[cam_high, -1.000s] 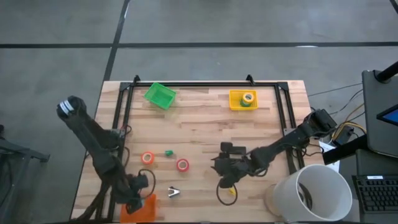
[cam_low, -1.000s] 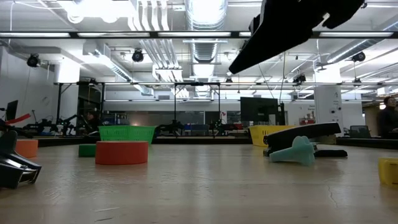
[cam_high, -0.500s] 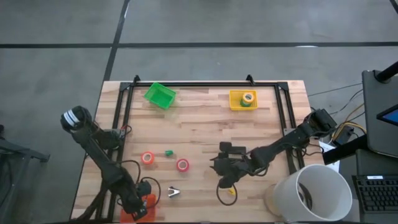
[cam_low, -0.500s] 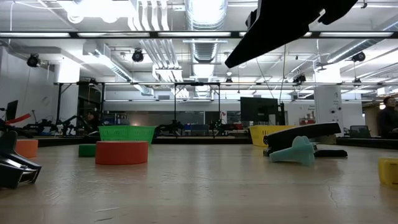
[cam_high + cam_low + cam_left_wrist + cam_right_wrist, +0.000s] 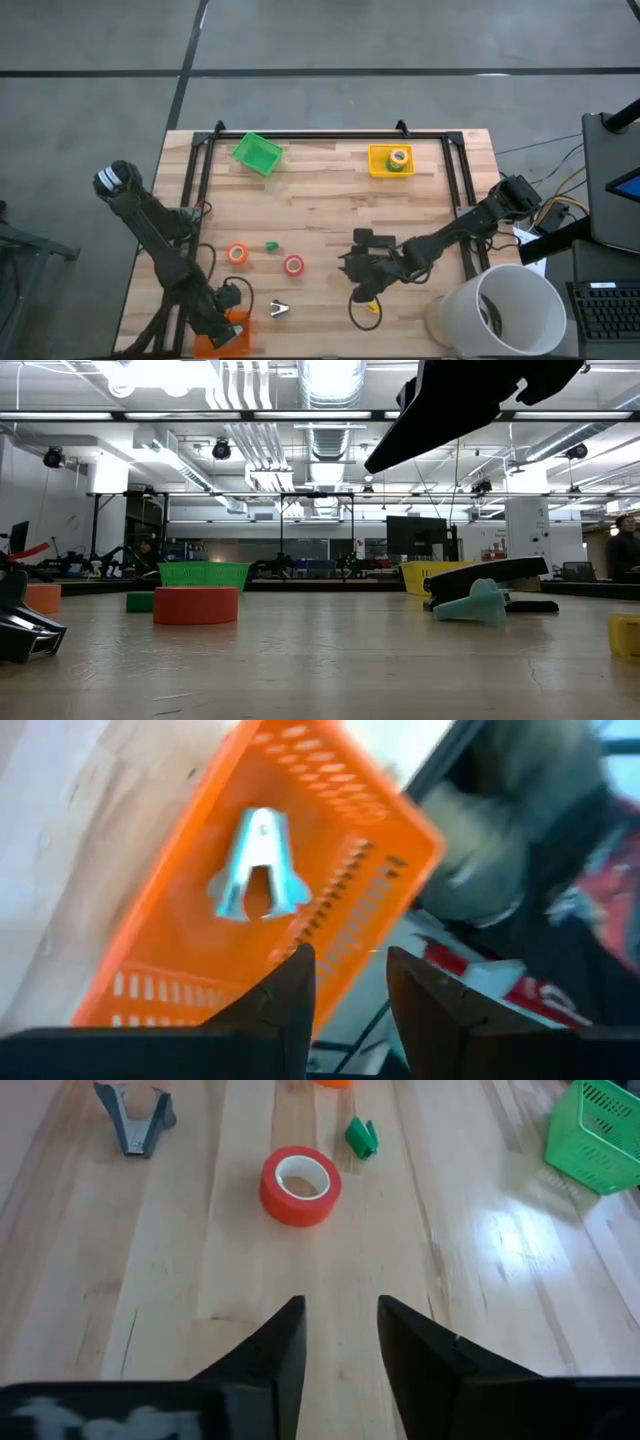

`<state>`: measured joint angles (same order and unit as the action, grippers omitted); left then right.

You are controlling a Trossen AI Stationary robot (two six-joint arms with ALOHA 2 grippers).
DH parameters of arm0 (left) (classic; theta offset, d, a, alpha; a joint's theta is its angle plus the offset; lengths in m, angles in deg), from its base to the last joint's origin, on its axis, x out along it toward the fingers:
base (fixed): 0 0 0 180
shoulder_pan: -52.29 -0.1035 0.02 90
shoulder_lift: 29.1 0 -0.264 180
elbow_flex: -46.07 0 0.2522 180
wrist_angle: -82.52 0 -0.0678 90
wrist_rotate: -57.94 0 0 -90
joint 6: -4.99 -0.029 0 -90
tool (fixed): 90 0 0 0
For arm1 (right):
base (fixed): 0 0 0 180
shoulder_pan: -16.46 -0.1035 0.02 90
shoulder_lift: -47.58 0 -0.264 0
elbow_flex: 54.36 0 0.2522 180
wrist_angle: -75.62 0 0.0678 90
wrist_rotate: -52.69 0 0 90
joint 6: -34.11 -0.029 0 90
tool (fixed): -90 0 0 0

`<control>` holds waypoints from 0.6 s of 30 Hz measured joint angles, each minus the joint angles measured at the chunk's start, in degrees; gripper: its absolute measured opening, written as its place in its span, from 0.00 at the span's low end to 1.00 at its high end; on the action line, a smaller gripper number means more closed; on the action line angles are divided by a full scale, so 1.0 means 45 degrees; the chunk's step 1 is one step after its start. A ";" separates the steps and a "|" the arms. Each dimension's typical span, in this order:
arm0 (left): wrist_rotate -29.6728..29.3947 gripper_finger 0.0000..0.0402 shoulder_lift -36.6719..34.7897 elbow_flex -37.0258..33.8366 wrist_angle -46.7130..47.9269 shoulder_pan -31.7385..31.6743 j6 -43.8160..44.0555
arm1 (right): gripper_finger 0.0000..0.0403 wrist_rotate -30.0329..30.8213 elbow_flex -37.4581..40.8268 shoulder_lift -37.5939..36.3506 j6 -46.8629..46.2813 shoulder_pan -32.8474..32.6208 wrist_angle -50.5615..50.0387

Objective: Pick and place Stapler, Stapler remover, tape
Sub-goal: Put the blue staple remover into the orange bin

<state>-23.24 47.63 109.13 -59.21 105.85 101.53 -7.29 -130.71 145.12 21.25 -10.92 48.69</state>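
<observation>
From above, the left gripper (image 5: 226,322) hangs over the orange basket (image 5: 236,338) at the table's (image 5: 320,215) near left edge. The right gripper (image 5: 362,268) hovers right of centre, high over bare wood. A red tape roll (image 5: 293,265), an orange tape roll (image 5: 238,254) and a grey staple remover (image 5: 279,309) lie between the arms.

At table height, the stapler (image 5: 487,579) lies on the right behind a teal piece (image 5: 472,604).

The left wrist view shows fingers (image 5: 286,995) apart above the basket (image 5: 270,880), with a light-blue staple remover (image 5: 258,867) lying inside.

The right wrist view shows fingers (image 5: 276,1348) apart and empty, red tape (image 5: 300,1185) beyond.
</observation>
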 joint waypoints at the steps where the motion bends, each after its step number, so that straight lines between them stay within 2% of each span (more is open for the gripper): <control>1: -0.0342 0.31 -0.0250 0.0000 0.0001 -0.0015 -0.0011 | 0.29 0.0000 0.0007 0.0000 0.0000 0.0000 -0.0001; 3: -0.1440 0.30 -0.0832 0.0000 -0.0003 -0.0015 -0.0295 | 0.28 0.0000 0.0015 0.0000 0.0000 0.0000 -0.0003; 5: -0.3268 0.29 -0.1376 0.0000 -0.0010 -0.0020 -0.1183 | 0.27 0.0000 0.0019 0.0000 0.0000 0.0000 -0.0018; 9: -0.8788 0.28 -0.2084 0.0000 -0.0150 -0.0034 -0.4017 | 0.26 -0.0005 0.0019 -0.0015 0.0001 0.0000 -0.0023; 12: -1.2461 0.27 -0.2116 0.0000 -0.0506 -0.0050 -0.6115 | 0.25 -0.0005 0.0019 -0.0015 0.0103 0.0000 -0.0038; 15: -1.5114 0.27 -0.1745 0.0000 -0.1469 -0.0198 -0.8489 | 0.23 -0.0008 0.0025 -0.0114 0.0284 0.0000 -0.0382; 18: -1.6759 0.27 -0.1158 -0.0005 -0.2864 -0.0603 -1.0510 | 0.22 -0.0006 0.0029 -0.0423 0.0156 0.0000 -0.1132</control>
<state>-98.65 42.42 109.11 -72.10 103.14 54.23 -7.31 -130.58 143.22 21.95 -10.92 43.59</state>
